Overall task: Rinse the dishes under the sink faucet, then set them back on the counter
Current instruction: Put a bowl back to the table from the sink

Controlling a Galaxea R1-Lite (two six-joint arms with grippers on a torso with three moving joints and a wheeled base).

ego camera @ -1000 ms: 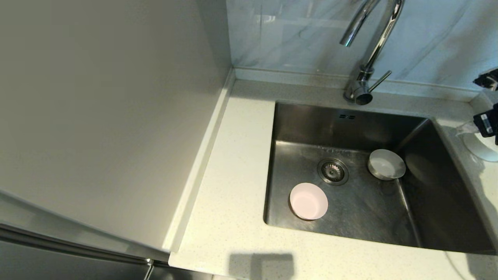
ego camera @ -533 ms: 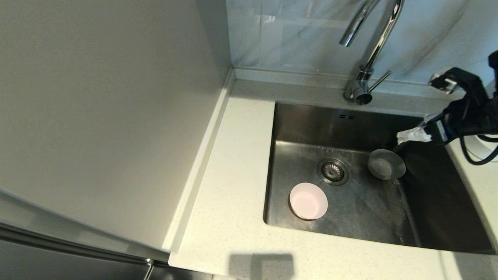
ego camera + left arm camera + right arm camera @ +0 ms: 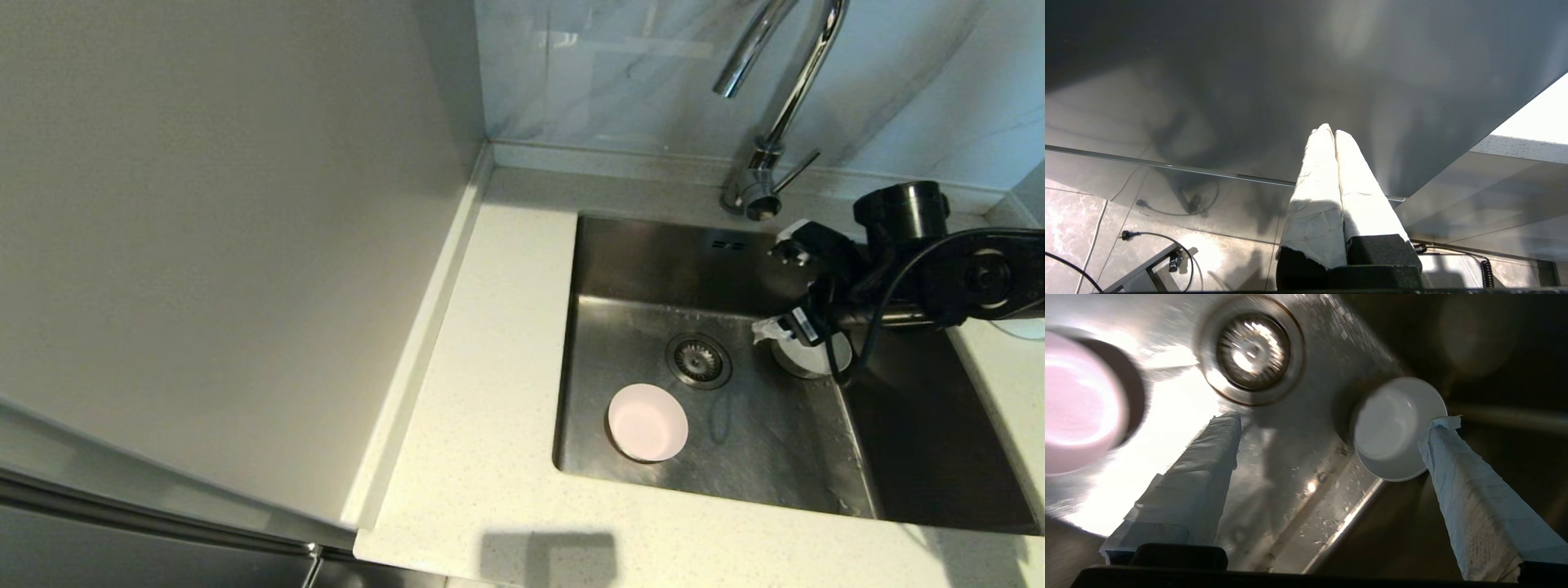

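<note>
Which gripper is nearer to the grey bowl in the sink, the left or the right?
The right. The right gripper hangs open just above the grey bowl in the sink. The left gripper is shut, parked away from the sink by a dark panel.

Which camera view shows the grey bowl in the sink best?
The right wrist view: the grey bowl shows almost whole, beside one finger. In the head view the right arm hides part of it. The left wrist view does not show it.

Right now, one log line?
right pincer: open, above grey bowl | pink bowl: in sink | left pincer: shut, parked
</note>
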